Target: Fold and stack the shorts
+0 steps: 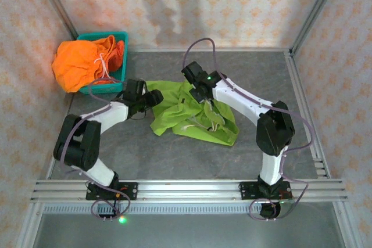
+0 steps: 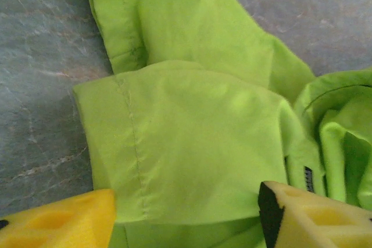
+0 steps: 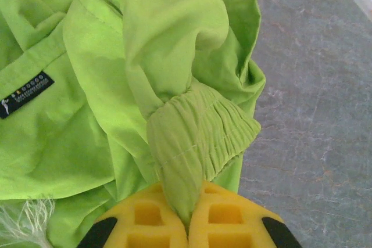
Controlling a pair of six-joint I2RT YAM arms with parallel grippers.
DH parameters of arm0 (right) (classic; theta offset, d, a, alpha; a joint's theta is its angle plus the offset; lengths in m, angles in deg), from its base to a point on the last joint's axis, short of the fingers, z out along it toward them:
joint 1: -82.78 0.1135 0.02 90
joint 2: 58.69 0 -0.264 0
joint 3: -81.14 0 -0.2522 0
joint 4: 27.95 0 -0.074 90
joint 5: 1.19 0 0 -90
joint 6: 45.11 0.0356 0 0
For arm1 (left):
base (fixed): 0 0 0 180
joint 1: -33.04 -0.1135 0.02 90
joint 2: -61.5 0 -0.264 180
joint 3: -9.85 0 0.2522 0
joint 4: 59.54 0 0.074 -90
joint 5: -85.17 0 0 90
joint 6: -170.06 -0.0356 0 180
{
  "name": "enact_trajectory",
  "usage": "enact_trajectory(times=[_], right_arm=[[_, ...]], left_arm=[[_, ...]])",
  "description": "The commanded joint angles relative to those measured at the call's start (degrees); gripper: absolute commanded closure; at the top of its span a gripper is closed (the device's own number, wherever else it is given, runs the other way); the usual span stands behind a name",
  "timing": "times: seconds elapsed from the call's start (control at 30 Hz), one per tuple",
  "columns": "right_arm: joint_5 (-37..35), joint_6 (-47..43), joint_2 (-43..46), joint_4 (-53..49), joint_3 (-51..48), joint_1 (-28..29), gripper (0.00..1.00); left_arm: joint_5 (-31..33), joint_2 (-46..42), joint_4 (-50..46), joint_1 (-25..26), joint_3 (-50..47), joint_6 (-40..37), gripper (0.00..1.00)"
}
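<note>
The lime green shorts (image 1: 192, 114) lie crumpled on the grey table in the middle. My right gripper (image 1: 206, 104) is shut on their gathered elastic waistband (image 3: 203, 132), which bunches up out of the closed fingertips (image 3: 189, 216). A small dark logo (image 3: 26, 94) shows on the fabric to the left. My left gripper (image 1: 154, 98) sits at the shorts' left edge. Its jaws stand apart, and a leg hem of the green shorts (image 2: 192, 143) lies between the two fingers (image 2: 58, 225). Orange shorts (image 1: 78, 62) are heaped in and over a basket at the back left.
The teal mesh basket (image 1: 119, 39) stands in the back left corner against the wall. A frayed white drawstring (image 3: 23, 219) lies by the right gripper. Bare grey table (image 1: 174, 161) stretches in front of the shorts. Metal frame posts (image 1: 302, 79) edge the right side.
</note>
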Motion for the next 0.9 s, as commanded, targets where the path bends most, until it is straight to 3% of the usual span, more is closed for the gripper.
enact_trajectory(times=[0.0,0.27,0.53,0.63,0.73,0.87], right_arm=[[-0.2,1.3,1.1,1.2,-1.1,0.0,1.00],[0.8,1.5,1.6,2.3,-2.6,-0.9,1.00],[1.5,2.0,1.5,3.0,-3.6,-1.3,1.00],[1.7,2.1,1.6,3.1,-3.8,-1.4,1.00],[1.9,2.1,1.6,3.2,-3.7,-1.4,1.00],[2.1,2.6,2.5,3.5,-3.4,-1.9,1.00]], left_arm=[[-1.7,3.0,1.8,-0.1,2.7,0.2,0.37],[4.0,2.9,-2.3,-0.1,2.3,-2.0,0.37],[4.0,5.4,-2.8,-0.1,3.5,-1.1,0.37],[4.1,5.6,-1.1,-0.1,2.8,0.0,0.54],[3.6,6.0,-0.2,-0.1,3.6,0.8,0.59],[4.4,6.2,-3.2,-0.1,6.4,-0.8,0.91]])
